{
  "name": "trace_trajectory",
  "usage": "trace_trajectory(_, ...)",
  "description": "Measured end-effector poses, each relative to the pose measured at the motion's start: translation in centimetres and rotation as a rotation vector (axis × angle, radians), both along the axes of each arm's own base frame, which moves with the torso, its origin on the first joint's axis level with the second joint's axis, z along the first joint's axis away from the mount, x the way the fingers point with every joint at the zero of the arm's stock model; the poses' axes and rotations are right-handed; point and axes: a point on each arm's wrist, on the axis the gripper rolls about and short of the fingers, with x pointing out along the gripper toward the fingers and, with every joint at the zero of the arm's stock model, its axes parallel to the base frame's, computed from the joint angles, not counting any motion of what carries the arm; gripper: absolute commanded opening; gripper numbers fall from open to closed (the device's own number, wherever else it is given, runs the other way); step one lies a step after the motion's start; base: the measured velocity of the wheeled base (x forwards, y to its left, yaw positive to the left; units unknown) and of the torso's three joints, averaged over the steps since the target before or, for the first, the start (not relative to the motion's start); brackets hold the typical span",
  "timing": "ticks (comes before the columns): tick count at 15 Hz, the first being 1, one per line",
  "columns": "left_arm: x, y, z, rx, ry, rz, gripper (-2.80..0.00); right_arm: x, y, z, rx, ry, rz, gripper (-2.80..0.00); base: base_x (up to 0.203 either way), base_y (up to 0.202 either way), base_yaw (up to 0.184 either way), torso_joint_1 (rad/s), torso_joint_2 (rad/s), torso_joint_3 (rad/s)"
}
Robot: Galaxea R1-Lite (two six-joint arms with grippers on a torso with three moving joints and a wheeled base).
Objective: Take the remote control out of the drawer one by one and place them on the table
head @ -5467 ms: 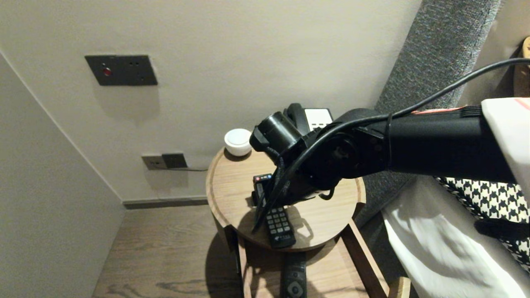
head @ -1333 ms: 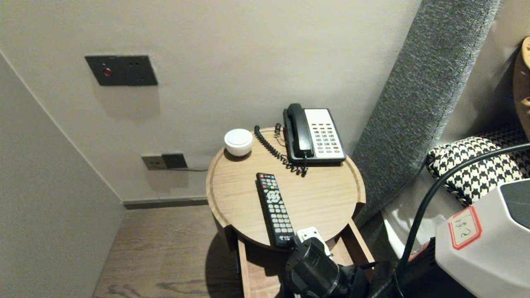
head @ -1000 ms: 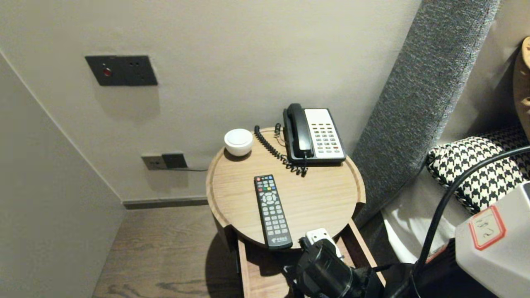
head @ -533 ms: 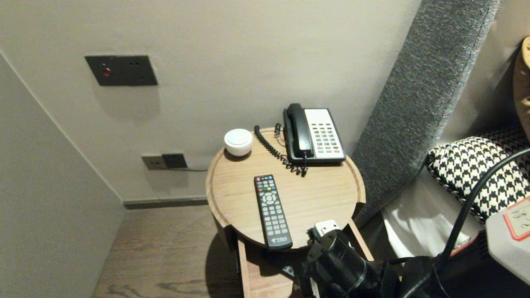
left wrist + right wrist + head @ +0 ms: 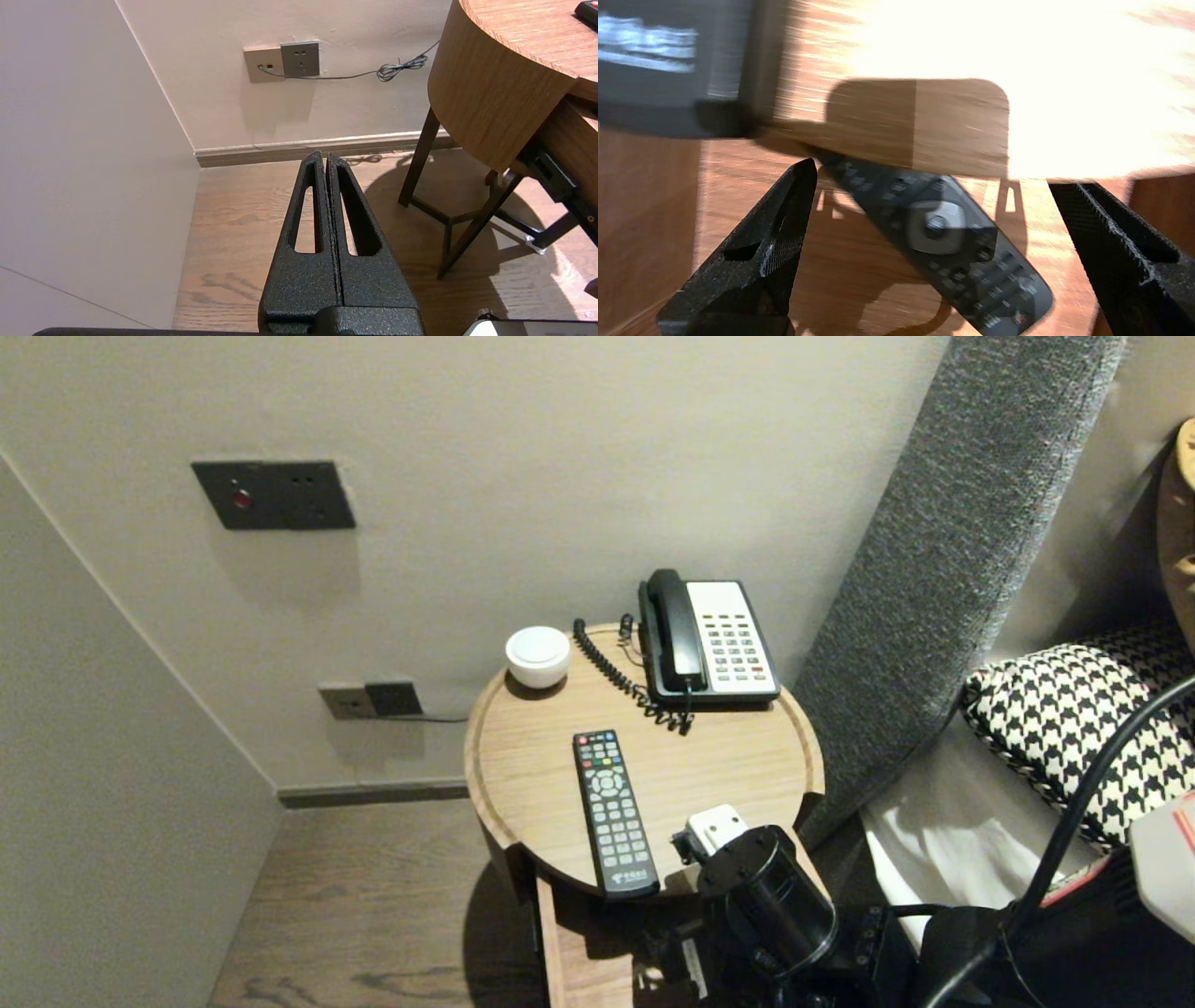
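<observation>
A black remote (image 5: 611,812) lies on the round wooden table (image 5: 485,728), its near end over the front edge. Below that edge a wooden drawer (image 5: 579,952) stands pulled out. My right wrist (image 5: 770,901) hangs over the drawer and hides what is in it in the head view. In the right wrist view a second black remote (image 5: 943,233) lies slantwise on the drawer floor, partly under the table's edge. My right gripper (image 5: 931,175) is open just above it, one finger on each side, and holds nothing. My left gripper (image 5: 325,158) is shut and empty, parked over the floor left of the table.
A black and white desk phone (image 5: 714,639) with a coiled cord and a small white round device (image 5: 538,655) stand at the table's back. A grey headboard (image 5: 934,551) and a houndstooth pillow (image 5: 1074,728) are on the right. A wall socket (image 5: 299,58) sits low behind.
My right arm has left the tabletop and come down in front of the table. Over the last second its wrist has drifted right and slightly up. The tabletop remote straightened slightly and now lies still.
</observation>
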Motion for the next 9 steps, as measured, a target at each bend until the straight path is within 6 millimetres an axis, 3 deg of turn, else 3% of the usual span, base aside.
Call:
trace_trajectory(6,0.0,0.0,0.0,0.000,0.000,0.000,-2.80,0.0,0.0,-0.2,0.025,0.037,0.159,0.00,0.000,0.000,0.000,0.000,0.00,0.000)
trace_trajectory(9,0.0,0.0,0.0,0.000,0.001,0.000,-2.80,0.7,-1.3,-1.1,-0.004,0.015,0.249,0.00,0.000,0.000,0.000,0.000,0.00,0.000)
